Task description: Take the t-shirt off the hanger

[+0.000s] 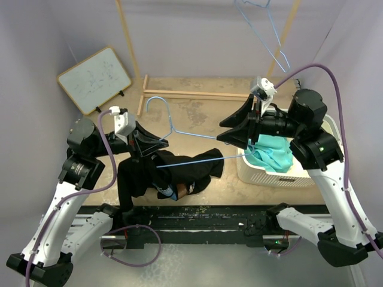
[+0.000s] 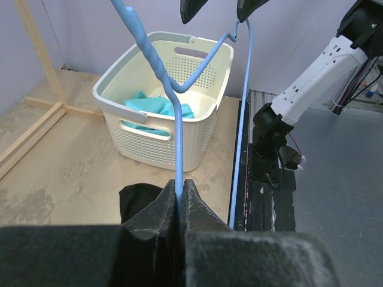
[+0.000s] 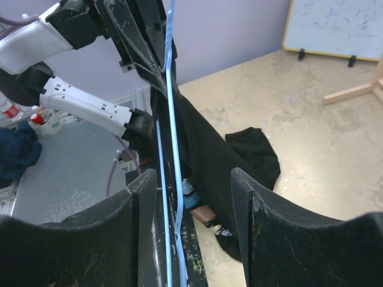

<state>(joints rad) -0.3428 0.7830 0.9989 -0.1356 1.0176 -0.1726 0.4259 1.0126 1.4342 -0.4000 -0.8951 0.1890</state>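
Observation:
A light blue wire hanger (image 1: 197, 136) is held level above the table between both arms. The black t-shirt (image 1: 143, 176) hangs from its left half and droops onto the table and front rail. My left gripper (image 1: 165, 142) is shut on the hanger's wire just below the hook; in the left wrist view the wire (image 2: 178, 137) rises from between the pressed fingers (image 2: 192, 200). My right gripper (image 1: 221, 133) stands open around the hanger's right end. In the right wrist view both wires (image 3: 170, 119) run close to the left finger (image 3: 140, 203), and the t-shirt (image 3: 209, 155) lies beyond.
A white laundry basket (image 1: 269, 174) holding teal cloth (image 1: 272, 155) stands at the right under my right arm, its rim (image 2: 114, 98) also seen from the left wrist. A whiteboard (image 1: 96, 78) leans at the back left, a wooden rack base (image 1: 191, 92) lies behind, and a spare hanger (image 1: 263, 30) hangs above.

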